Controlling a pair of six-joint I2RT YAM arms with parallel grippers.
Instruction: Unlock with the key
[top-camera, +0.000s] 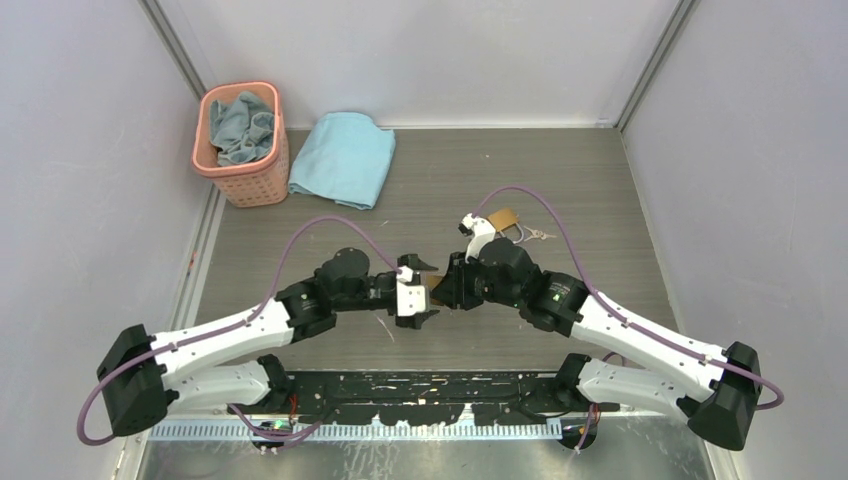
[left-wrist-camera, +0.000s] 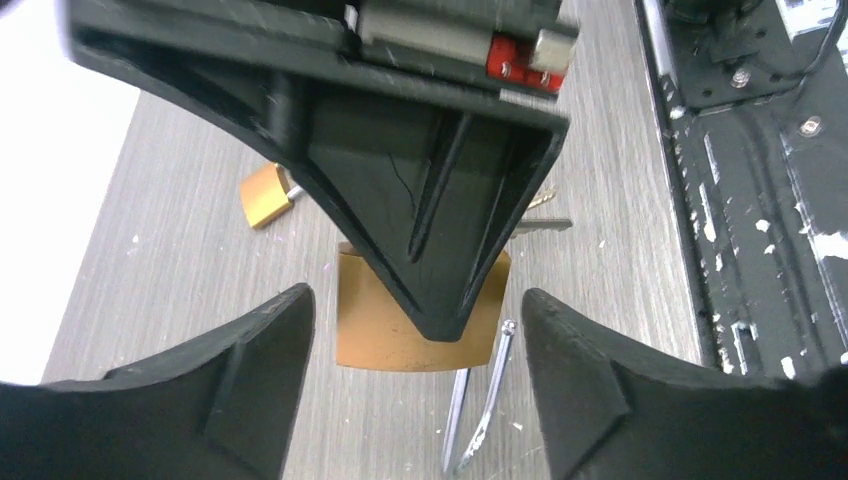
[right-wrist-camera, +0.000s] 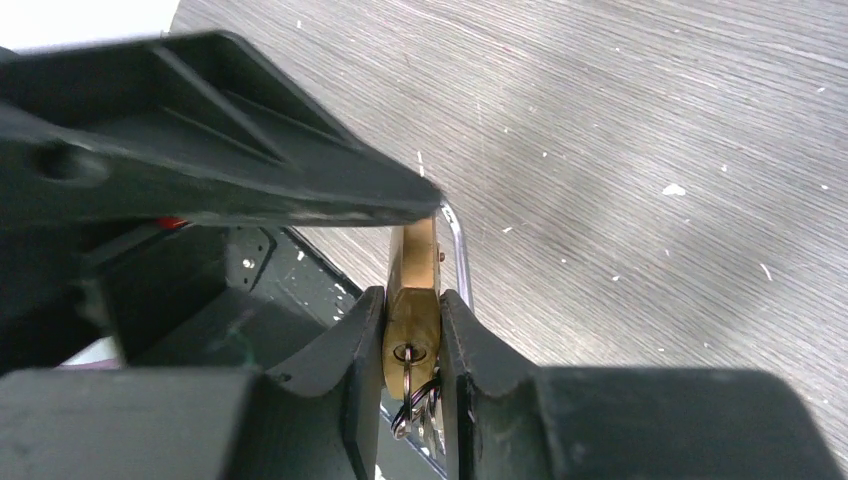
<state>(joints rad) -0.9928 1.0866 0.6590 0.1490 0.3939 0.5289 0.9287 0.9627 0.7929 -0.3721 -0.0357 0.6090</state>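
My right gripper (right-wrist-camera: 412, 300) is shut on a brass padlock (right-wrist-camera: 412, 325), clamping its flat sides. A key on a ring (right-wrist-camera: 408, 400) sits in the keyhole facing the right wrist camera. The silver shackle (left-wrist-camera: 480, 410) points toward my left gripper (left-wrist-camera: 415, 295), and one end of it stands free beside the lock body (left-wrist-camera: 390, 335). The left gripper is open, its fingers (left-wrist-camera: 250, 370) either side of the padlock without touching it. From above, the two grippers (top-camera: 425, 290) (top-camera: 448, 285) meet at the table's middle with the padlock (top-camera: 436, 292) between them.
A second, smaller brass padlock (top-camera: 503, 220) with keys (top-camera: 537, 235) lies behind the right arm and shows as padlock (left-wrist-camera: 265, 195). A pink basket (top-camera: 242, 145) with a cloth and a folded blue towel (top-camera: 345, 158) are at the back left. A black base rail (top-camera: 430, 395) runs along the near edge.
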